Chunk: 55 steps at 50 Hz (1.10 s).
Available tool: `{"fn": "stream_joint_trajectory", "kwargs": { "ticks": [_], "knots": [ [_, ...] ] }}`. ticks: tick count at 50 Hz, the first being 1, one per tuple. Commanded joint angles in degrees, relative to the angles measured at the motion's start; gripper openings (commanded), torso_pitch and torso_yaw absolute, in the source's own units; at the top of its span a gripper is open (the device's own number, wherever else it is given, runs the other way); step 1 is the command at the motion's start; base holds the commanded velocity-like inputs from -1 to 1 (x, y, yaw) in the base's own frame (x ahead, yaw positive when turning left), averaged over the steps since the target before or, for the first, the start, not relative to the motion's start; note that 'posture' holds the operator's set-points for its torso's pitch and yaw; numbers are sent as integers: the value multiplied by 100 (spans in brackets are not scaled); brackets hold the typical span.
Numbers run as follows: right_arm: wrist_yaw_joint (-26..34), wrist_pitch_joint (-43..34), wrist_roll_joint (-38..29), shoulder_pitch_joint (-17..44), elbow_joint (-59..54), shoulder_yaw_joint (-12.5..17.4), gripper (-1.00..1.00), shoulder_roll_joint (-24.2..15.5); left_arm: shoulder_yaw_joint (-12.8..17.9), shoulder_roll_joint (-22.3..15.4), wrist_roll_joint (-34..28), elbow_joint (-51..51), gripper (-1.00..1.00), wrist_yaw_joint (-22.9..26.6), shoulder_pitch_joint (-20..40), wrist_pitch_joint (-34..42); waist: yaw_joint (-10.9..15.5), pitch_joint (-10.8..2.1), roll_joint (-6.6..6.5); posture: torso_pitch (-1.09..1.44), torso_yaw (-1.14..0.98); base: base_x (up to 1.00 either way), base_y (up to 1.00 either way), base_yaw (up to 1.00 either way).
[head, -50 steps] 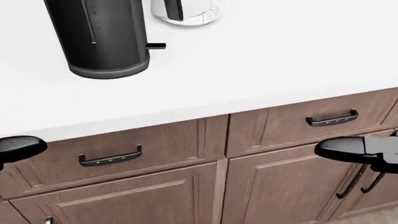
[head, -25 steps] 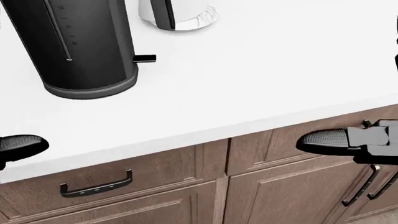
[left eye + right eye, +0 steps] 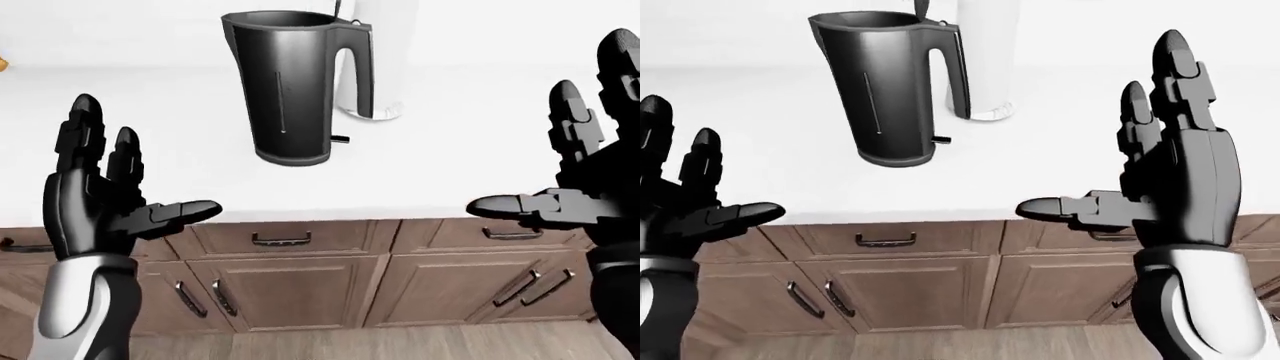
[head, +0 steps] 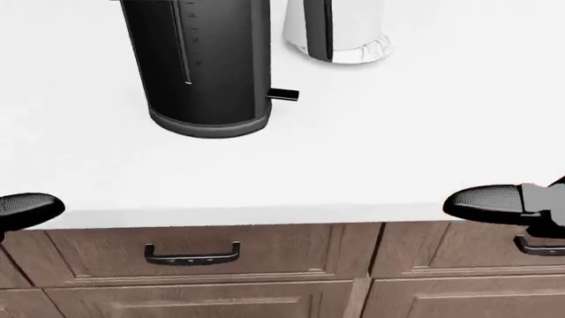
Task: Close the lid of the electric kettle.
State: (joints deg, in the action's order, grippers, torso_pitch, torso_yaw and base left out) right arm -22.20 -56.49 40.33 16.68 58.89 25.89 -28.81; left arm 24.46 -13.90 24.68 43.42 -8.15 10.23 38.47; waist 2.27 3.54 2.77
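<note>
A black electric kettle [image 3: 292, 86] stands upright on the white counter [image 3: 470, 142], its handle to the right in the left-eye view. Its lid stands up open as a thin dark strip at the top rim [image 3: 338, 7]. The head view shows only the kettle's lower body and base [image 4: 205, 66]. My left hand [image 3: 140, 161] is open, fingers spread, below and left of the kettle, over the counter's edge. My right hand [image 3: 1105, 124] is open, fingers up and thumb pointing left, to the right of the kettle. Neither hand touches the kettle.
A white cylindrical appliance [image 3: 378, 60] stands just behind and right of the kettle. Brown wooden drawers and cabinet doors with dark handles [image 4: 191, 254] run under the counter. A small orange thing shows at the left edge of the left-eye view [image 3: 3, 64].
The whole head view has shifted: the camera moved, so the kettle now sits further right and the counter edge runs level. Both hands stay at the picture's sides, still open.
</note>
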Motion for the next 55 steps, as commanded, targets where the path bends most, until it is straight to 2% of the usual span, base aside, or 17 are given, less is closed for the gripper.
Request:
{"fn": "stream_joint_trajectory", "kwargs": {
  "ticks": [1, 2, 3, 5, 7, 9, 10, 11, 13, 17, 18, 22, 25, 30, 40, 49, 55],
  "knots": [
    [5, 148, -73, 131, 111, 77, 100, -51, -15, -74, -23, 177, 100, 58, 125, -179, -2, -94, 94, 0, 0, 0, 0, 100],
    [28, 127, -85, 140, 111, 100, 100, -48, -13, -68, -12, 180, 100, 48, 142, -153, 15, -82, 130, 0, 0, 0, 0, 100],
    [41, 110, -118, 147, 111, 82, 100, -20, -24, -70, -24, 200, 100, 42, 144, -137, 7, -131, 103, 0, 0, 0, 0, 100],
    [59, 140, -128, 111, 111, 93, 100, -19, -14, -69, -18, 210, 100, 37, 155, -112, -18, -146, 1, 0, 0, 0, 0, 100],
    [100, 132, -164, 126, 111, 89, 100, 24, -10, -80, 11, 276, 100, -2, 183, -24, -57, -65, -123, 0, 0, 0, 0, 100],
    [37, 95, -148, 31, 111, 180, 100, 41, -6, -85, 27, 295, 100, -20, 196, 14, -247, -46, -265, 0, 0, 0, 0, 38],
    [295, 191, -269, -42, 111, 142, 100, 151, -6, -86, 33, 314, 100, -27, 196, 34, -229, -126, -363, 0, 0, 0, 0, 0],
    [273, 131, -472, 19, 111, -30, 100, 69, -6, -83, 34, 313, 100, -26, 193, 32, -243, -198, -551, 0, 0, 0, 0, 0],
    [270, 74, -418, 143, 111, -43, 100, 142, -8, -78, 28, 306, 100, -20, 186, 18, -236, -61, -425, 0, 0, 0, 0, 0],
    [325, 21, -446, 290, 111, -125, 100, 172, -17, -49, -49, 187, 100, 72, 123, -155, -226, -106, -188, 0, 0, 0, 0, 0],
    [292, -55, -530, 370, 111, -217, 100, 196, -25, -44, -68, 166, 100, 83, 117, -181, -198, -114, -205, 0, 0, 0, 0, 0],
    [439, -28, -768, 255, 111, -251, 100, 300, -34, -28, -107, 108, 100, 126, 100, -255, -180, -163, -210, 0, 0, 0, 0, 0],
    [498, 12, -781, 186, 111, -132, 100, 332, -50, -9, -147, 57, 100, 156, 80, -326, -175, -180, -211, 0, 0, 0, 0, 0],
    [701, 11, -1067, 106, 111, -159, 100, 516, -64, 17, -179, 39, 100, 185, 52, -370, -167, -192, -214, 0, 0, 0, 0, 0],
    [990, -39, -1431, 23, 111, -96, 100, 616, -61, 32, -187, 72, 100, 193, 50, -344, -180, -206, -214, 0, 0, 0, 0, 0],
    [1319, -246, -1799, 186, 111, -47, 100, 767, -21, -18, -83, 194, 100, 105, 121, -146, -185, -215, -221, 0, 0, 0, 0, 0],
    [1544, -412, -2190, 366, 93, -174, 100, 814, -12, -37, -35, 255, 100, 57, 139, -65, -188, -219, -230, 0, 0, 0, 0, 0]
  ]
}}
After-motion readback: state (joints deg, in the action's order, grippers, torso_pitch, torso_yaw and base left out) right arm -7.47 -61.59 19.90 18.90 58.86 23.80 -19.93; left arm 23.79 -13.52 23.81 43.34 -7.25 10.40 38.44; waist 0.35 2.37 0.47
